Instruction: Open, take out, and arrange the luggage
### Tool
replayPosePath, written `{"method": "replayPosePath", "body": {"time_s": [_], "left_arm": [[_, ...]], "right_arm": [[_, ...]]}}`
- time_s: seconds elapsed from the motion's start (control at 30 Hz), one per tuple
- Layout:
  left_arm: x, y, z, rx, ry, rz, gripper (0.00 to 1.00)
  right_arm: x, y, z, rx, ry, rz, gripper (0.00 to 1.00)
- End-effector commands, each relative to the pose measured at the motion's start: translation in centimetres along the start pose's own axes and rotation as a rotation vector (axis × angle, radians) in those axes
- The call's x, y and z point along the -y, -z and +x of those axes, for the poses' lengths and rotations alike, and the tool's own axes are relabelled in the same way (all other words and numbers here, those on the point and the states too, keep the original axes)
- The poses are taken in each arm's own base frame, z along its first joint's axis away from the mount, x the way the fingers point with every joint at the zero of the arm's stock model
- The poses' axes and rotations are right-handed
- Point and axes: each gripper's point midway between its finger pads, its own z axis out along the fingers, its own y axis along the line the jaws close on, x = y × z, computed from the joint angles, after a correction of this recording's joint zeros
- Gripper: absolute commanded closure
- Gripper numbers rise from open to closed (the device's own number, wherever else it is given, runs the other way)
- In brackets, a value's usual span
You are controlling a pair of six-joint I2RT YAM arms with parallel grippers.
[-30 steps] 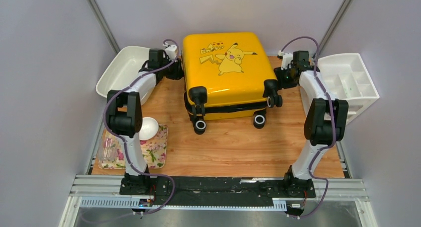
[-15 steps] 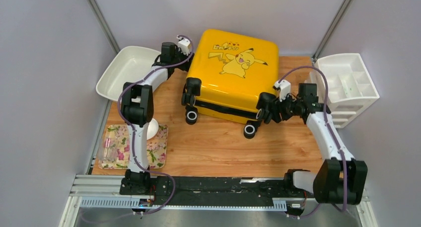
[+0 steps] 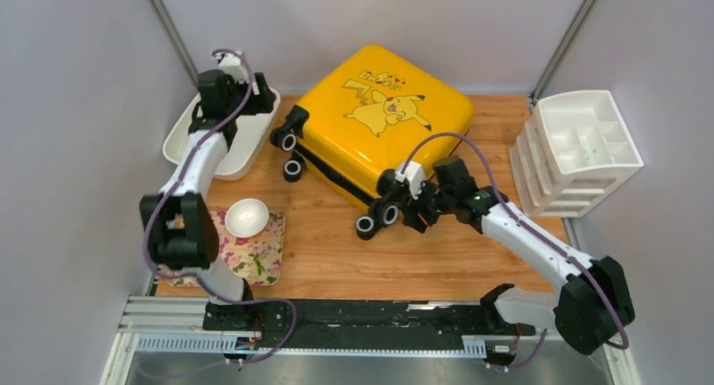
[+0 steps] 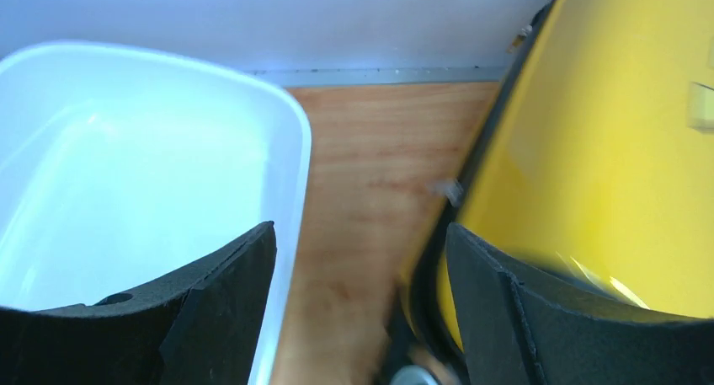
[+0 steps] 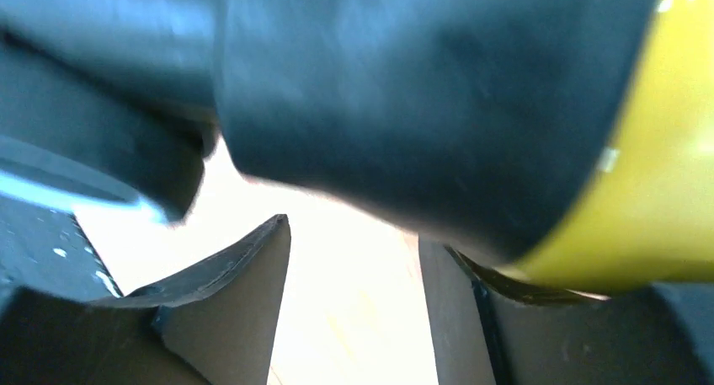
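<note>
The luggage (image 3: 383, 115) is a yellow hard-shell suitcase with a cartoon print. It lies flat and closed on the wooden table, turned diagonally, with its black wheels (image 3: 367, 227) toward the near left. My right gripper (image 3: 404, 206) is at the near wheel corner, open; in the right wrist view the black wheel housing (image 5: 404, 90) and yellow shell (image 5: 657, 191) loom just past the right gripper (image 5: 354, 250), with only table between the fingers. My left gripper (image 3: 253, 100) hangs open over the white tray's right rim, apart from the case. In its wrist view the left gripper (image 4: 360, 259) frames bare wood, with the luggage (image 4: 606, 149) at right.
A white tray (image 3: 181, 136) sits at the back left, also seen in the left wrist view as the tray (image 4: 126, 149). A white compartment organiser (image 3: 581, 145) stands at the right. A white bowl (image 3: 247, 217) rests on a floral mat (image 3: 263, 257) near left. Grey walls close in on three sides.
The suitcase has swung clockwise, its wheels now pointing near left. My right arm swept in to the wheel corner. My left gripper pulled off the case toward the tray. Both jaws opened wider.
</note>
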Motion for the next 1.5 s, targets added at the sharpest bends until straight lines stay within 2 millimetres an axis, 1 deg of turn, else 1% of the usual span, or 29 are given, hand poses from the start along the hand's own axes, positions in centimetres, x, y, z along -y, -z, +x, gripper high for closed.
{"method": "replayPosePath", "body": {"time_s": [0.0, 0.03, 0.07, 0.1, 0.13, 0.17, 0.2, 0.27, 0.3, 0.37, 0.4, 0.47, 0.5, 0.57, 0.6, 0.63, 0.67, 0.77, 0.87, 0.93, 0.97, 1.07, 1.1, 1.17, 1.2, 1.27, 1.3, 1.37, 1.47], "left_arm": [[2.9, 8.2, 0.3, 0.079, 0.154, -0.010, 0.19], [3.1, 9.1, 1.0, 0.093, 0.171, -0.013, 0.19], [3.2, 9.6, 3.8, 0.049, 0.236, -0.030, 0.19], [3.4, 10.8, 4.6, 0.020, 0.273, -0.048, 0.19], [2.5, 11.4, 5.6, -0.002, 0.313, -0.079, 0.19], [2.4, 11.8, 7.6, -0.042, 0.358, -0.091, 0.19], [2.9, 12.5, 7.3, -0.014, 0.358, -0.063, 0.21], [3.1, 13.2, 8.5, -0.009, 0.342, -0.050, 0.22], [3.1, 13.8, 8.0, 0.017, 0.325, -0.053, 0.24], [3.3, 14.1, 7.8, 0.044, 0.311, -0.045, 0.25], [3.4, 14.3, 7.6, 0.050, 0.311, -0.040, 0.25], [3.2, 14.3, 8.1, 0.043, 0.332, -0.054, 0.26], [2.8, 14.0, 8.6, 0.031, 0.343, -0.077, 0.27], [2.7, 13.5, 9.1, 0.015, 0.342, -0.075, 0.28], [2.9, 12.8, 9.9, -0.019, 0.355, -0.056, 0.28], [3.2, 12.3, 9.9, -0.030, 0.358, -0.036, 0.28], [3.3, 11.4, 10.9, -0.074, 0.366, -0.021, 0.28], [3.4, 10.2, 11.6, -0.124, 0.391, -0.006, 0.28], [4.4, 9.5, 11.4, -0.123, 0.395, 0.036, 0.28], [4.1, 9.2, 11.2, -0.114, 0.383, 0.015, 0.28], [4.7, 8.9, 11.5, -0.121, 0.378, 0.017, 0.28], [4.3, 8.5, 12.7, -0.152, 0.403, -0.021, 0.31], [4.3, 8.5, 12.9, -0.157, 0.399, -0.029, 0.31], [4.0, 8.3, 13.4, -0.171, 0.388, -0.059, 0.31], [4.0, 8.2, 13.5, -0.173, 0.389, -0.058, 0.31], [4.0, 8.0, 13.8, -0.181, 0.385, -0.058, 0.31], [3.9, 7.9, 14.1, -0.189, 0.384, -0.057, 0.31], [3.6, 7.5, 14.8, -0.208, 0.382, -0.069, 0.30], [3.5, 6.7, 15.0, -0.218, 0.374, -0.062, 0.29]], "right_arm": [[-3.2, -4.1, -9.6, 0.204, 0.041, -0.135, 0.39], [-3.7, -4.3, -10.5, 0.202, 0.039, -0.158, 0.39], [-3.7, -4.1, -13.1, 0.227, 0.052, -0.168, 0.38], [-5.1, -3.7, -13.1, 0.197, 0.062, -0.221, 0.37], [-5.5, -2.8, -14.1, 0.208, 0.074, -0.244, 0.35], [-6.0, -1.1, -14.5, 0.215, 0.080, -0.253, 0.33], [-6.0, 0.7, -15.6, 0.250, 0.099, -0.252, 0.30], [-5.9, 3.4, -16.1, 0.288, 0.064, -0.241, 0.26], [-5.0, 6.3, -17.0, 0.353, 0.049, -0.211, 0.23], [-3.8, 8.8, -17.2, 0.399, -0.002, -0.170, 0.22], [-1.5, 10.5, -17.3, 0.439, -0.034, -0.089, 0.21], [1.9, 12.0, -18.0, 0.505, -0.092, 0.043, 0.21], [5.8, 12.9, -17.4, 0.514, -0.156, 0.199, 0.22], [10.3, 13.1, -17.0, 0.528, -0.239, 0.345, 0.23], [13.8, 13.7, -15.9, 0.513, -0.309, 0.463, 0.25], [16.4, 13.0, -15.4, 0.486, -0.357, 0.506, 0.25], [18.9, 13.2, -14.5, 0.470, -0.418, 0.561, 0.27], [24.3, 11.9, -13.2, 0.419, -0.494, 0.633, 0.32], [27.5, 9.9, -13.2, 0.423, -0.546, 0.651, 0.34], [28.9, 8.6, -13.0, 0.420, -0.584, 0.660, 0.34], [30.2, 7.3, -12.6, 0.421, -0.588, 0.670, 0.34], [32.9, 6.3, -12.3, 0.444, -0.560, 0.736, 0.35], [33.9, 4.9, -11.5, 0.424, -0.563, 0.747, 0.37], [35.3, 3.8, -11.1, 0.412, -0.559, 0.762, 0.37], [36.2, 2.5, -10.5, 0.396, -0.567, 0.762, 0.37], [36.6, 1.2, -10.2, 0.390, -0.566, 0.731, 0.37], [36.1, -0.2, -10.6, 0.396, -0.545, 0.653, 0.37], [36.0, -2.7, -10.0, 0.386, -0.551, 0.586, 0.36], [34.5, -6.2, -9.3, 0.379, -0.581, 0.412, 0.36]]}}
